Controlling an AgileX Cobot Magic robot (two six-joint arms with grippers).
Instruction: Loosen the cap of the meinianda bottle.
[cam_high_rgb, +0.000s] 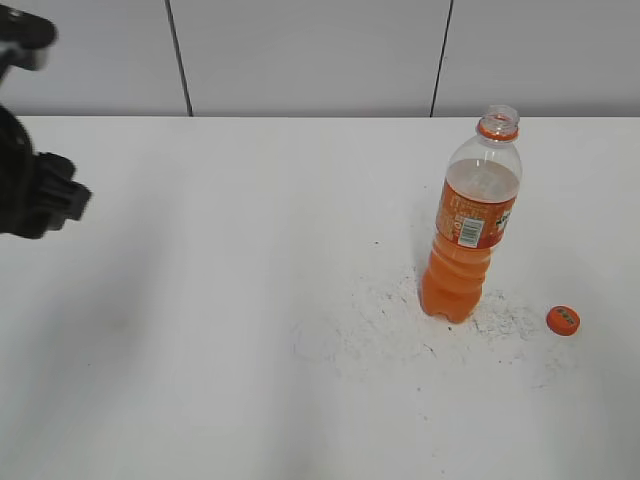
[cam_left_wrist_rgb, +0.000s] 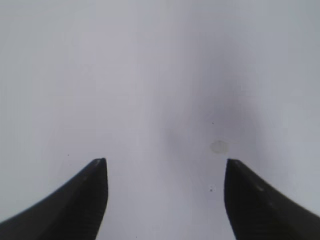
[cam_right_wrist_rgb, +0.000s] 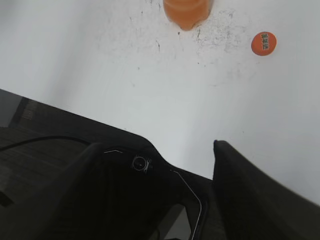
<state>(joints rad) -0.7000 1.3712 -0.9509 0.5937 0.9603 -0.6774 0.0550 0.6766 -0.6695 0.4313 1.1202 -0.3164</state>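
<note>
The meinianda bottle (cam_high_rgb: 470, 230) stands upright on the white table at the right, with orange drink, an orange label and an open neck (cam_high_rgb: 498, 122). The small orange cap (cam_high_rgb: 563, 320) lies on the table to the right of the bottle's foot. The right wrist view shows the bottle's base (cam_right_wrist_rgb: 186, 12) and the cap (cam_right_wrist_rgb: 263, 43) far ahead. My right gripper (cam_right_wrist_rgb: 157, 145) is open and empty, back over the table's near edge, and does not show in the exterior view. My left gripper (cam_left_wrist_rgb: 165, 162) is open and empty over bare table; its arm (cam_high_rgb: 40, 190) is at the far left.
The white table (cam_high_rgb: 250, 300) has dark scuff marks (cam_high_rgb: 380, 320) around the bottle's foot. A grey panelled wall runs along the back. A dark robot base (cam_right_wrist_rgb: 50, 150) with a cable fills the lower part of the right wrist view.
</note>
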